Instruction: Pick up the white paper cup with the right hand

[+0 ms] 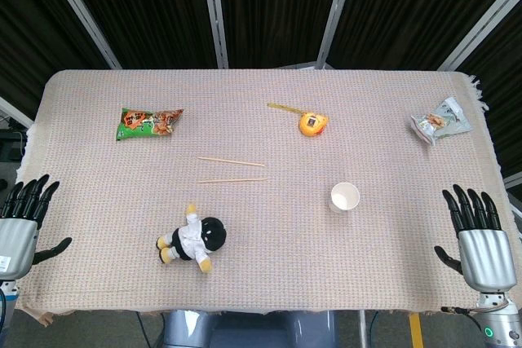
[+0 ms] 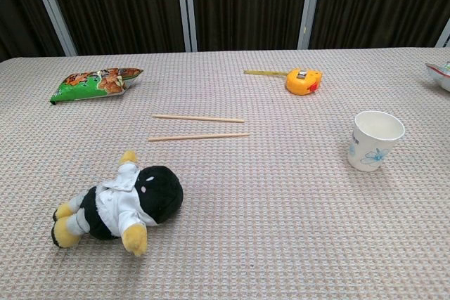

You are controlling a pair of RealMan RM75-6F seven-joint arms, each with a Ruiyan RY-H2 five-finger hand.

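The task was not yet begun, as far as the pictures showed. The white paper cup (image 1: pixel 345 197) stood upright and alone on the bench (image 1: pixel 269 266), in the right half, with its mouth open to the top and nothing visible inside. A small blue print was on its side in the chest view. The right hand (image 1: pixel 479 238) was at the near right corner of the bench, well apart from the cup, with its fingers (image 1: pixel 469 205) spread wide and holding nothing. The left hand (image 1: pixel 23 222) was at the near left edge, also with the fingers wide and empty. So I judged that the whole work was left: to bring the right hand to the cup, to close the fingers around its wall, and to lift it.

The bench was covered with a beige woven cloth. On it lay a plush doll (image 1: pixel 192 240) on its side, two wooden chopsticks (image 1: pixel 232 170) almost parallel, a green snack bag (image 1: pixel 148 123) at the far left, an orange tape measure (image 1: pixel 311 123) with a little of the tape pulled out, and a silver snack bag (image 1: pixel 440 121) at the far right. Behind the bench hung dark curtains with pale metal posts (image 1: pixel 212 10) between them.
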